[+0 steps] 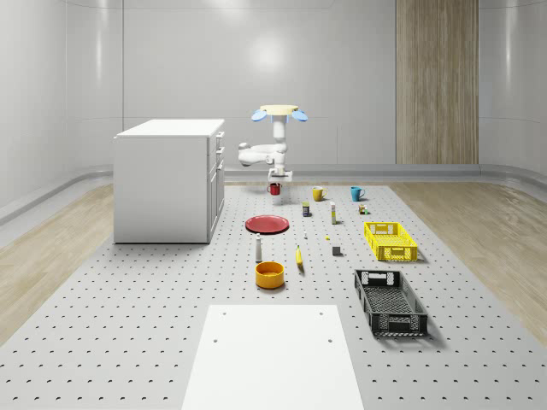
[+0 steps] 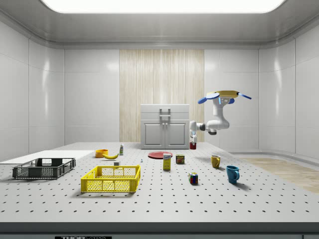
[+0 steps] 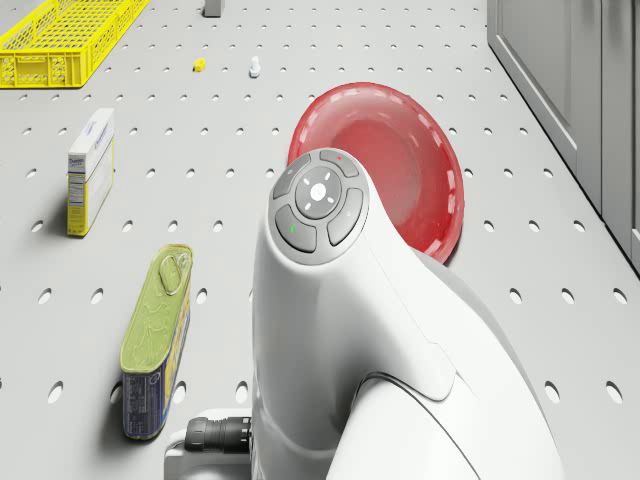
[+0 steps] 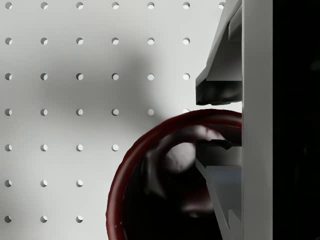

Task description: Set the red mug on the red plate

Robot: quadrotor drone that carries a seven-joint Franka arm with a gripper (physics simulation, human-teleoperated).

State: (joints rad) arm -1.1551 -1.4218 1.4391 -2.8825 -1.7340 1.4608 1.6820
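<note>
We have the glossy red ceramic mug (image 1: pixel 274 189) pinched by its rim: in the wrist view one of the fingers (image 4: pixel 216 87) sits outside the wall and the other inside, shut on it. The mug hangs at the gripper (image 2: pixel 193 143), clear of the perforated grey worktop (image 1: pixel 154 325) as far as the side view lets us judge.

Risks from here:
- A rim pinch is a thin contact. Any swing of the airframe could pivot the mug about the pads and tip or drop it.
- The mug sits off-centre in the wrist view, so a release judged from that camera alone could land it on the plate's raised lip and leave it tilted.
- The shallow round red plate (image 1: pixel 267 224) is nearer the camera in the whole-scene view, just beside the white cabinet (image 1: pixel 168 179). Drifting toward the whole-scene view's left puts rotors or elbow near its side.

Pose: the quadrotor drone (image 1: pixel 279 114) hovers over the far part of the worktop, beyond the plate. The white arm (image 1: pixel 263 155) hangs below it, elbow out toward the cabinet, wrist pointing straight down.
</note>
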